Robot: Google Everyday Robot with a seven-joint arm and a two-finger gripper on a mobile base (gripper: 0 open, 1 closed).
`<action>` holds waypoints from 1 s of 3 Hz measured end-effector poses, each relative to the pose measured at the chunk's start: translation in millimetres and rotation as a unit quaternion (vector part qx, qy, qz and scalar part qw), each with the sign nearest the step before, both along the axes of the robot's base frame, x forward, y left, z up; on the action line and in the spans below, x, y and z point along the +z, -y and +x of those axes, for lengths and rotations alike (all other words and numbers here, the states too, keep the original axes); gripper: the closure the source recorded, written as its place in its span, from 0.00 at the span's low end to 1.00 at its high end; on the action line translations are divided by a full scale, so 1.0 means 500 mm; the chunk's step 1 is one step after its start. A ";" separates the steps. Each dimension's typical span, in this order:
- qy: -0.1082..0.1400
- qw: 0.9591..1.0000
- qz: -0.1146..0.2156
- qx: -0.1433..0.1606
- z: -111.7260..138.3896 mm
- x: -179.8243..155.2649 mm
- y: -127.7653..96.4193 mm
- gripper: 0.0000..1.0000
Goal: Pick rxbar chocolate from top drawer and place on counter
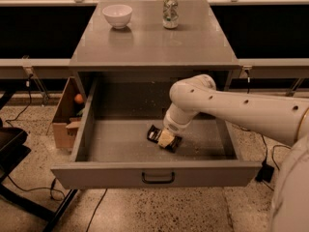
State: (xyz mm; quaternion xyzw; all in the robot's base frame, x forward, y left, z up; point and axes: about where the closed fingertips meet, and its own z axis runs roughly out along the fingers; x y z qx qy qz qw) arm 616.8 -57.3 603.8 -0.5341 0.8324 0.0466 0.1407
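The one camera looks from high up in front of the cabinet, facing its front and tilted steeply down. It stands at middling range. The whole worktop (pixel 145 42) fills the upper middle, the open drawer (pixel 96 174) spans the lower middle, and speckled floor (pixel 145 211) shows below and to both sides. The arm (pixel 241 112) comes in from the right edge, with the robot's pale body largest in the lower right corner, nearest the lens. The gripper (pixel 165 138) sits near the centre, down inside the drawer at the dark bar (pixel 154 134).
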 end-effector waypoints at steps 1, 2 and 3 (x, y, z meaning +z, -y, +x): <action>0.000 1.000 0.000 0.000 0.000 0.007 0.000 1.00; 0.005 1.000 -0.018 0.004 -0.006 0.168 0.005 1.00; 0.035 0.999 -0.025 0.005 0.030 0.389 -0.010 1.00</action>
